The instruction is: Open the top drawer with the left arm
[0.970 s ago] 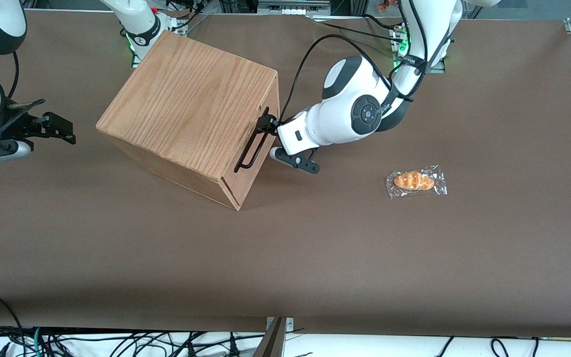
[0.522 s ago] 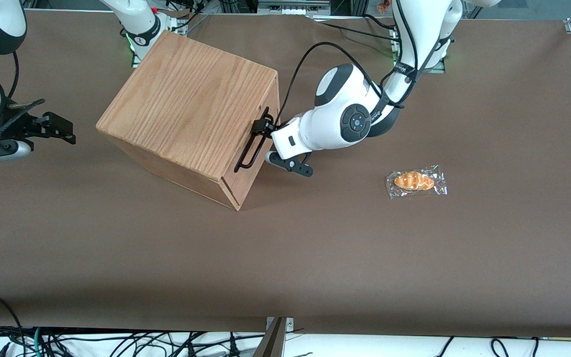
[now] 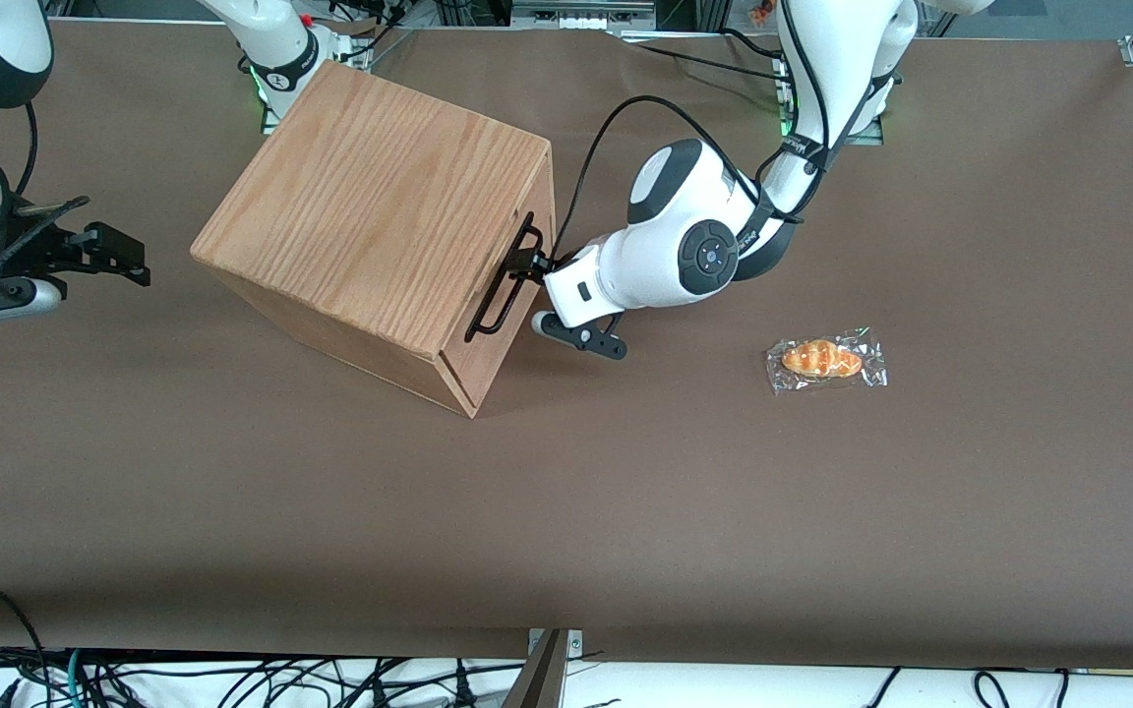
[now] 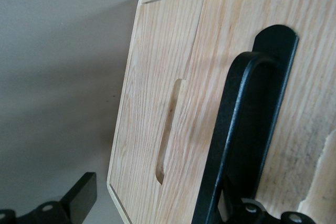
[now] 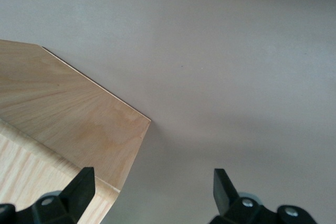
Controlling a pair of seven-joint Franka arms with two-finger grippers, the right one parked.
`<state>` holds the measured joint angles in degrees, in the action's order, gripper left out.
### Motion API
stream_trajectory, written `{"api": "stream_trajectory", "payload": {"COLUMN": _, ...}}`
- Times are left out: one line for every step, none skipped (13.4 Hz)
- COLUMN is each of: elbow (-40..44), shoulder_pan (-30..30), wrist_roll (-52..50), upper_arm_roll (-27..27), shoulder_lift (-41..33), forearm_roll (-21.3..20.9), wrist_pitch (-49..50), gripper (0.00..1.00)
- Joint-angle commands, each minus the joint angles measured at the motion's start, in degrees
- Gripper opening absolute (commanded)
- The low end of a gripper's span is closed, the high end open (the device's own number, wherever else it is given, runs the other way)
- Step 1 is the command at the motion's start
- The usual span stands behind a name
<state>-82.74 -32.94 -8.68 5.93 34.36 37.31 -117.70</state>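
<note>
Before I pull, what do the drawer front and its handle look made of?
The top drawer front looks like light wood or veneer, matte, with visible grain. Its bar handle looks like black metal with a slightly textured coating. The claw sits at the handle, farther from the front camera than the handle's middle.

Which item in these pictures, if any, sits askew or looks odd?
The oak box sits turned at an angle to the table's edges, resting flat. The gripper is at the top drawer's black handle. Nothing looks spilled or damaged.

Even, bright overhead light is seen – soft shadows are cast by the oak box (image 3: 380, 226) and gripper (image 3: 525, 264) onto the table (image 3: 626, 511). Close wood grain is clear in the left wrist view.
</note>
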Motion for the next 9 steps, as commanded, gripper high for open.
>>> {"api": "stream_trajectory", "payload": {"elbow": 1.9, "shoulder_pan": -0.5, "wrist_roll": 0.0, "upper_arm_roll": -2.5, "shoulder_lift": 1.2, "forearm_roll": -0.7, "wrist_pitch": 0.2, "gripper": 1.00}}
{"api": "stream_trajectory", "payload": {"elbow": 2.0, "shoulder_pan": -0.5, "wrist_roll": -0.2, "upper_arm_roll": -2.8, "shoulder_lift": 1.1, "forearm_roll": -1.8, "wrist_pitch": 0.2, "gripper": 1.00}}
{"api": "stream_trajectory", "payload": {"elbow": 1.9, "shoulder_pan": -0.5, "wrist_roll": -0.2, "upper_arm_roll": -2.8, "shoulder_lift": 1.2, "forearm_roll": -3.2, "wrist_pitch": 0.2, "gripper": 1.00}}
{"api": "stream_trajectory", "payload": {"elbow": 1.9, "shoulder_pan": -0.4, "wrist_roll": -0.2, "upper_arm_roll": -3.1, "shoulder_lift": 1.1, "forearm_roll": -4.7, "wrist_pitch": 0.3, "gripper": 1.00}}
{"api": "stream_trajectory", "payload": {"elbow": 1.9, "shoulder_pan": -0.3, "wrist_roll": -0.2, "upper_arm_roll": -3.3, "shoulder_lift": 1.0, "forearm_roll": -5.7, "wrist_pitch": 0.3, "gripper": 1.00}}
{"api": "stream_trajectory", "payload": {"elbow": 1.9, "shoulder_pan": 0.1, "wrist_roll": -0.2, "upper_arm_roll": -3.5, "shoulder_lift": 0.9, "forearm_roll": -6.4, "wrist_pitch": 0.4, "gripper": 1.00}}
{"api": "stream_trajectory", "payload": {"elbow": 1.9, "shoulder_pan": 0.5, "wrist_roll": -0.1, "upper_arm_roll": -3.8, "shoulder_lift": 0.8, "forearm_roll": -6.9, "wrist_pitch": 0.4, "gripper": 1.00}}
{"api": "stream_trajectory", "payload": {"elbow": 2.0, "shoulder_pan": 1.2, "wrist_roll": 0.0, "upper_arm_roll": -4.1, "shoulder_lift": 0.7, "forearm_roll": -7.1, "wrist_pitch": 0.7, "gripper": 1.00}}
{"api": "stream_trajectory", "payload": {"elbow": 2.0, "shoulder_pan": 1.9, "wrist_roll": 0.2, "upper_arm_roll": -4.2, "shoulder_lift": 0.6, "forearm_roll": -7.1, "wrist_pitch": 1.0, "gripper": 1.00}}
